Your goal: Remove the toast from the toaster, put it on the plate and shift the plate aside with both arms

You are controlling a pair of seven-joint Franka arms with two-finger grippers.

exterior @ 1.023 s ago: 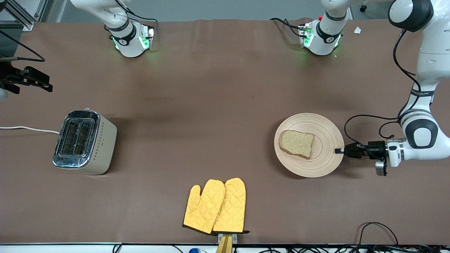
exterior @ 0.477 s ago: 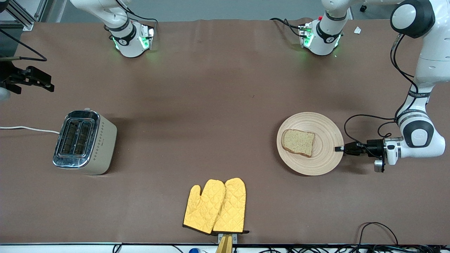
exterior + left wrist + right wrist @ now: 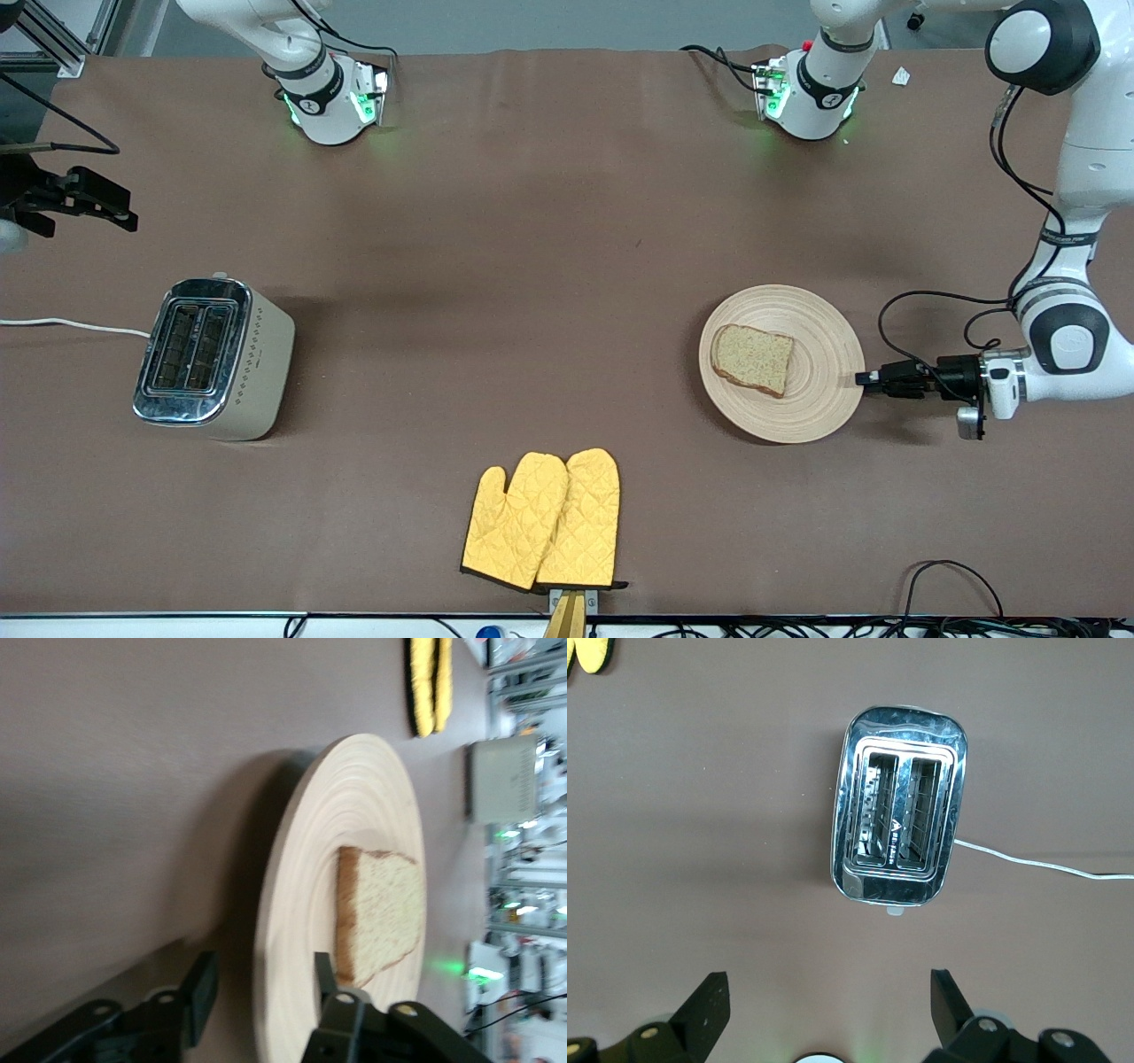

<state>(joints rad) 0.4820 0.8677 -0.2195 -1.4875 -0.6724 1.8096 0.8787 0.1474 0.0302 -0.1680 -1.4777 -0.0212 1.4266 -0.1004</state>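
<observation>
Covering the whole table [image 3: 549, 221] is a brown mat; grey floor shows along its edge at the arm bases, and cables run along the edge nearest the front camera. The plate [image 3: 819, 403] lies flat toward the left arm's end, with the toast [image 3: 751, 359] on it, off centre toward the toaster. The toaster [image 3: 213, 357] stands toward the right arm's end, both slots empty, its white cord [image 3: 71, 325] trailing off the table. Two yellow mitts [image 3: 542, 518] lie near the front edge. The left gripper [image 3: 861, 378] sits low at the plate rim, its fingers [image 3: 202, 988] spread either side of the rim without pinching it. The right gripper [image 3: 824, 1014] waits wide open above the toaster, holding nothing.
</observation>
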